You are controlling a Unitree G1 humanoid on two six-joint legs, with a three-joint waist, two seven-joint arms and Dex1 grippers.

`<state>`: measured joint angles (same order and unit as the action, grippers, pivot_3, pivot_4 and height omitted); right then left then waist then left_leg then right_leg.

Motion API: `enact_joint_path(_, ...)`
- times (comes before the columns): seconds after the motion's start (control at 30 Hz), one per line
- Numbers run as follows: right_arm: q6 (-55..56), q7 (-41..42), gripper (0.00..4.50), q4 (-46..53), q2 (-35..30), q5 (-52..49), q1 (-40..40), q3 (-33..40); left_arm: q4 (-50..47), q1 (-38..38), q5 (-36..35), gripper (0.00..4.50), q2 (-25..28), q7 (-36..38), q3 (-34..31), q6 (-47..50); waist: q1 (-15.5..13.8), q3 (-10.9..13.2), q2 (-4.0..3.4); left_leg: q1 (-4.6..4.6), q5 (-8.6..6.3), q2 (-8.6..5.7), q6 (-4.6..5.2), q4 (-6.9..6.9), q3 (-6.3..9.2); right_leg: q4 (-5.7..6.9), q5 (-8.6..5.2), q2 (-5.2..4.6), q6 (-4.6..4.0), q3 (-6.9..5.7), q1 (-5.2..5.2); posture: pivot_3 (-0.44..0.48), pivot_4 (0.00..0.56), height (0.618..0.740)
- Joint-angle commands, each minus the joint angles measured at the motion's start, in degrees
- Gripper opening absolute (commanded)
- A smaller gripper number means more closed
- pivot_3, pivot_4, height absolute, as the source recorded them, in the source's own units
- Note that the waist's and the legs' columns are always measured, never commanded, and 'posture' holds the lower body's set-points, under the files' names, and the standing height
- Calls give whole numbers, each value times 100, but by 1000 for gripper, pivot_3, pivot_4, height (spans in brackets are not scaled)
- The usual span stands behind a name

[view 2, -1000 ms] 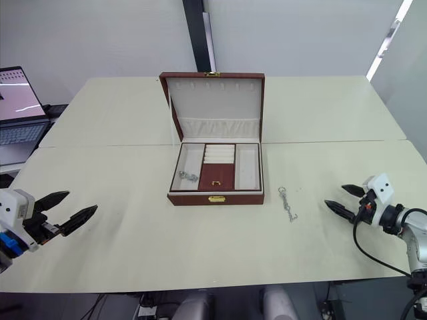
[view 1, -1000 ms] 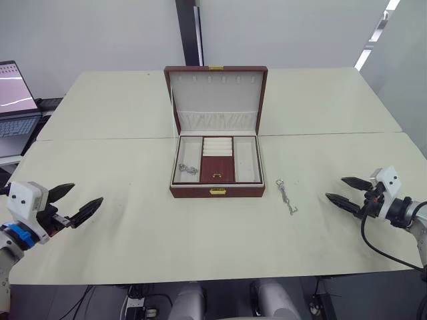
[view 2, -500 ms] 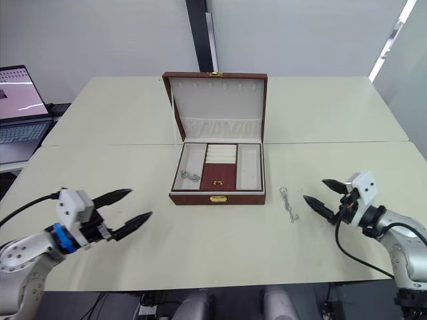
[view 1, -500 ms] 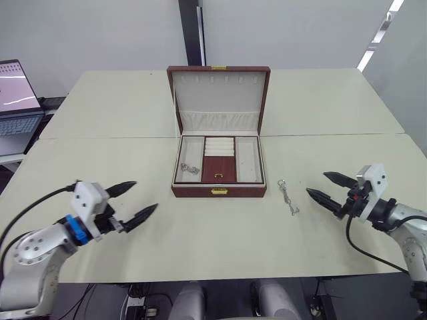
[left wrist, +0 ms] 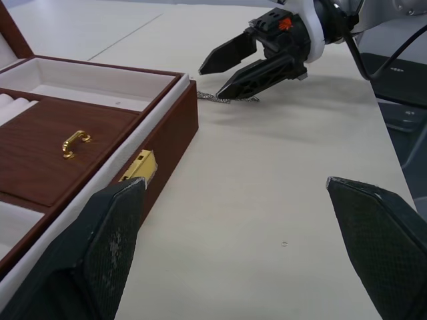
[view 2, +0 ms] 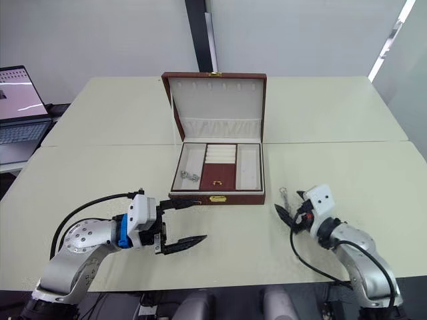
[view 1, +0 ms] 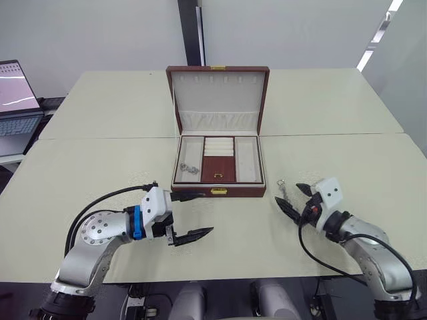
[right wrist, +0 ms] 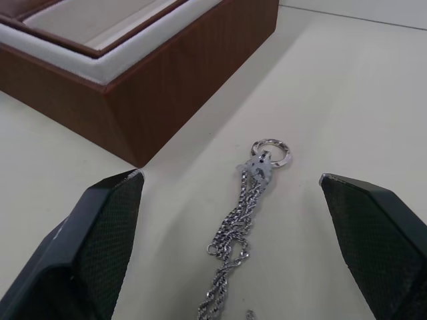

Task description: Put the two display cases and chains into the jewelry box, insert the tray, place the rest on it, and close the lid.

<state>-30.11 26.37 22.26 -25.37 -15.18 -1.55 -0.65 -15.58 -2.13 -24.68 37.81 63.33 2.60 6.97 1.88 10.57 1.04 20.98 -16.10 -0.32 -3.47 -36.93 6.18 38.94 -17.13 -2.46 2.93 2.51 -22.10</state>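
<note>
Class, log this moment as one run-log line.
box: lid open, tray in | chain: on table | right gripper: open over chain | left gripper: open

No readable text, labels, brands or numbers on anything in view.

Both hands (view 1: 185, 215) (view 1: 292, 199) nearer jewelry box (view 1: 218, 192)
</note>
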Motion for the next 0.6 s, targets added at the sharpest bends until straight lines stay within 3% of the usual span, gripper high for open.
enact_joint_path(0.03, -123, -400, 4476, 134, 122, 334, 10, -163, -24, -130, 40, 4500, -66, 57, 82, -143, -2, 0, 0, 0, 0, -1, 0, 0, 0, 0, 0, 0, 0, 0, 0, 0, 150, 740)
enact_joint_path(0.4, -220, -736, 4476, -279, 428, 671, 20, -339, -115, -133, 75, 4500, -81, 56, 181, -186, -1, -6, 5, -4, 0, 0, 0, -2, 1, 0, 0, 0, 0, 0, 5, 0, 150, 740)
enact_joint_path(0.5, -218, -698, 3897, -340, 382, 755, -46, -383, -112, -155, 73, 4500, -89, 27, 163, -168, 0, -9, 9, -6, 0, 0, 0, -2, 1, 0, 0, 0, 0, 0, 7, 0, 150, 740)
enact_joint_path(0.6, -388, -651, 2901, -345, 324, 797, -99, -415, -125, -178, 72, 4500, -102, -15, 160, -144, -1, -15, 14, -7, 0, 0, 0, -1, 2, 0, 0, 0, 0, -1, 7, 0, 150, 740)
